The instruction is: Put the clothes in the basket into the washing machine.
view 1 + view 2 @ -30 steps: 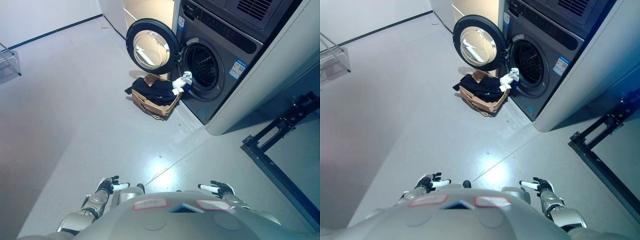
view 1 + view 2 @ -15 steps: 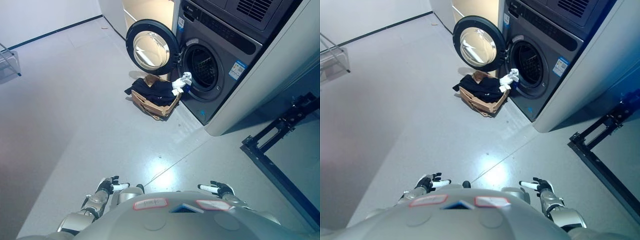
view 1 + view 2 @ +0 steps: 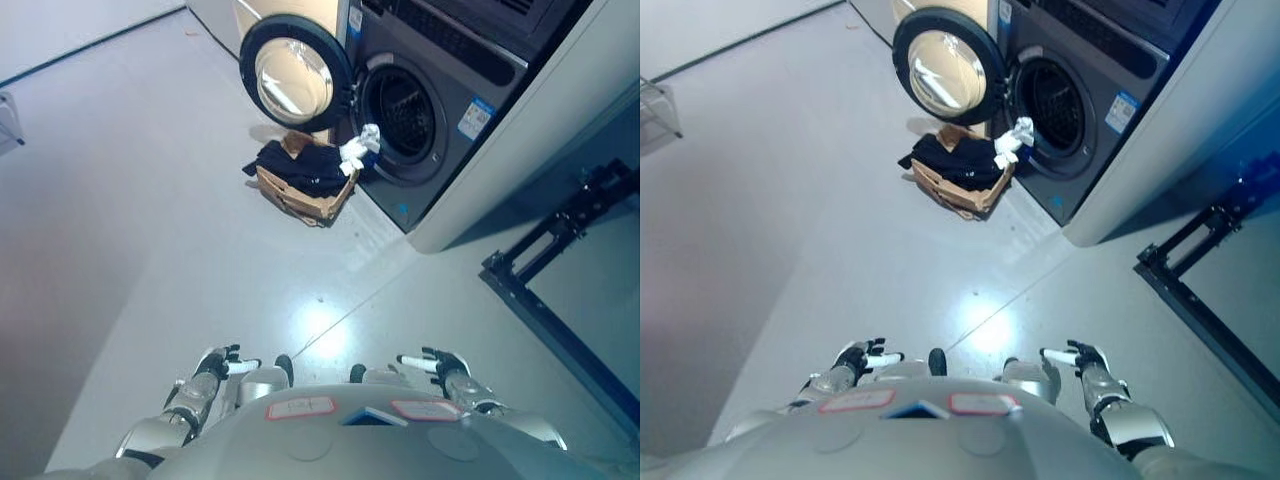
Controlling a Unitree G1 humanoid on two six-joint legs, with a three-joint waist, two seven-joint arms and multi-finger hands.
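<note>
A brown basket stands on the floor in front of the dark grey washing machine. Black clothes are heaped in it, and a white cloth hangs at its far corner by the drum mouth. The machine's round door is swung open to the left. My left hand and right hand are low at the bottom of the view, far from the basket, fingers straight and holding nothing.
A pale cabinet side flanks the machine on the right. A black metal frame lies on the floor at right. A wire rack shows at the far left edge. Grey floor stretches between me and the basket.
The whole picture has shifted: basket and machine now sit higher and slightly left, so the camera moved. Both hands keep their pose.
</note>
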